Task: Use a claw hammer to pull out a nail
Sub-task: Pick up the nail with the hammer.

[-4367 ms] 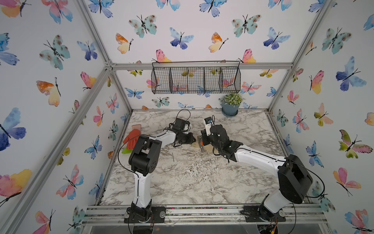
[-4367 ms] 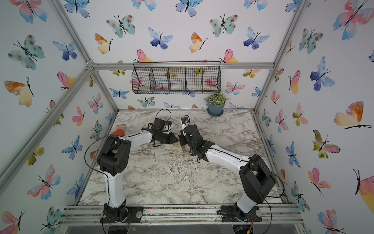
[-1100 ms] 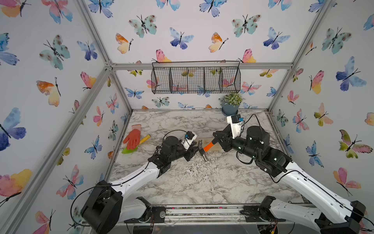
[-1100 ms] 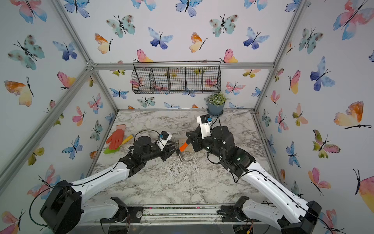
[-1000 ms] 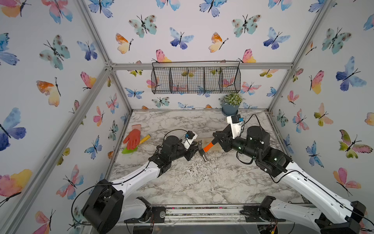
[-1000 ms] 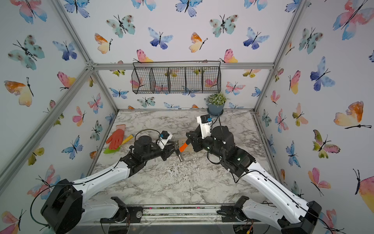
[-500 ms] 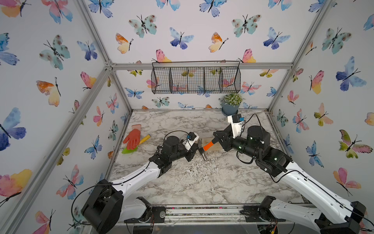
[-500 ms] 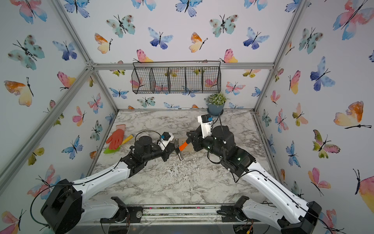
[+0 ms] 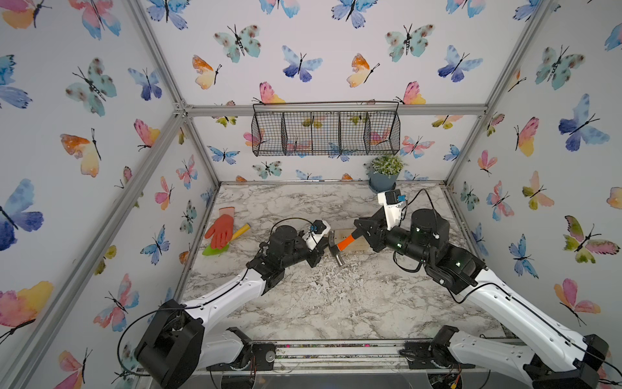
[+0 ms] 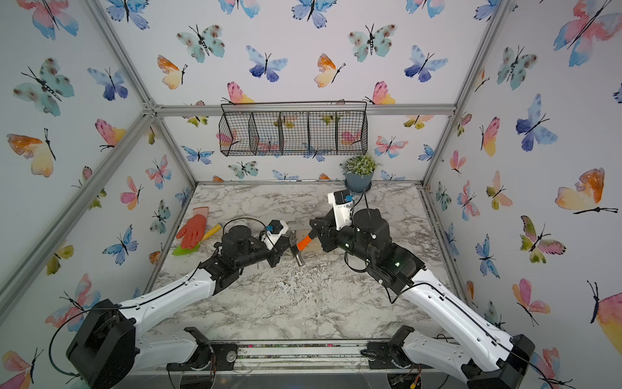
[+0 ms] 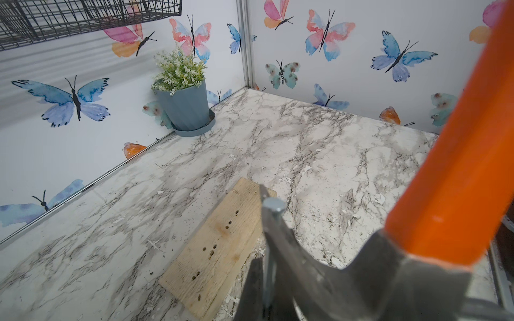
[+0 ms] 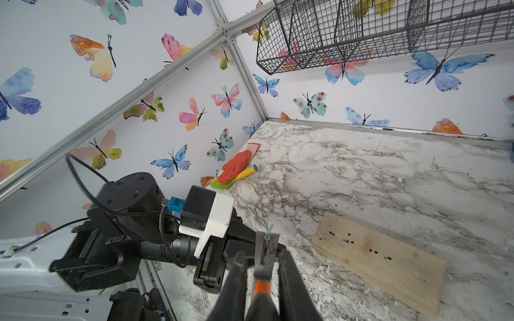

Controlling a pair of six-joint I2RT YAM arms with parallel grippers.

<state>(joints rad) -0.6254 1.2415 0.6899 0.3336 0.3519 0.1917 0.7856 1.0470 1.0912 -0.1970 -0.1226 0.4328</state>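
The claw hammer (image 9: 337,251) (image 10: 297,251) hangs over the marble table, with its silver head toward my left arm. My right gripper (image 9: 361,233) (image 12: 261,261) is shut on the hammer's black handle, just behind the orange neck (image 12: 261,287) (image 11: 456,172). A silver nail (image 11: 274,208) (image 12: 267,236) sits in the slot of the claw, lifted off the board. My left gripper (image 9: 322,252) (image 10: 283,250) (image 11: 265,294) is shut on the nail's shank, right against the hammer head. The wooden board (image 11: 219,250) (image 12: 381,258) (image 9: 356,240) lies flat below and shows several empty holes.
An orange glove (image 9: 220,230) and a yellow-handled green tool (image 9: 235,235) lie by the left wall. A potted plant (image 9: 385,173) stands at the back right. A wire basket (image 9: 324,133) hangs on the back wall. Chipped patches (image 9: 323,279) mark the table's middle.
My left gripper has closed on the nail in the claw during the last second. Both arms have otherwise barely moved in that time. Several seconds ago they were reaching over the board farther back.
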